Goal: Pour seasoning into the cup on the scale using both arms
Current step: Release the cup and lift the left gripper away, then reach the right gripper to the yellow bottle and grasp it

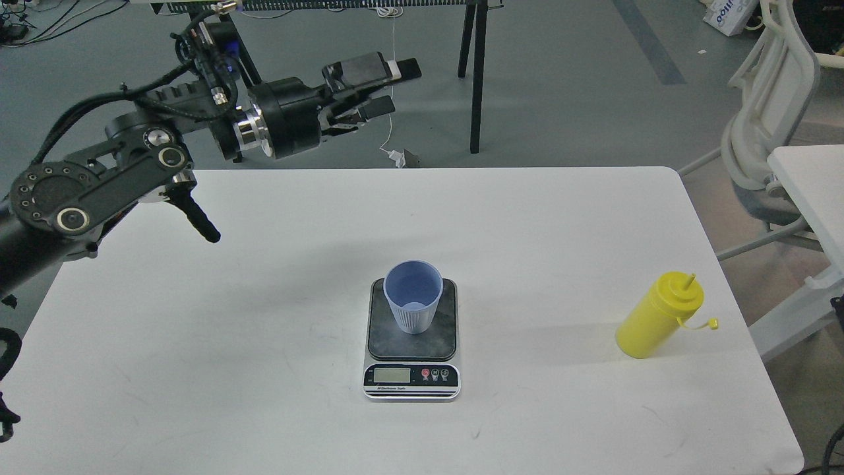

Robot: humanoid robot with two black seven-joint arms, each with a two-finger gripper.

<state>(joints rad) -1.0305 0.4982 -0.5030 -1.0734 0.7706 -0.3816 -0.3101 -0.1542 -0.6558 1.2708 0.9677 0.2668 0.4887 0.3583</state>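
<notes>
The light blue ribbed cup [413,295] stands upright and empty on the dark plate of the scale [411,343] at the middle of the white table. The yellow seasoning bottle [659,315] stands at the table's right side, nozzle up, its small cap hanging off to the right. My left gripper [382,84] is raised high above the table's far left edge, open and empty, fingers pointing right, far from the cup. My right gripper is out of view.
The white table [264,343] reaches to the near edge. Black table legs [476,72] stand on the grey floor behind. A white chair [768,119] and a second white table [811,178] stand at the right.
</notes>
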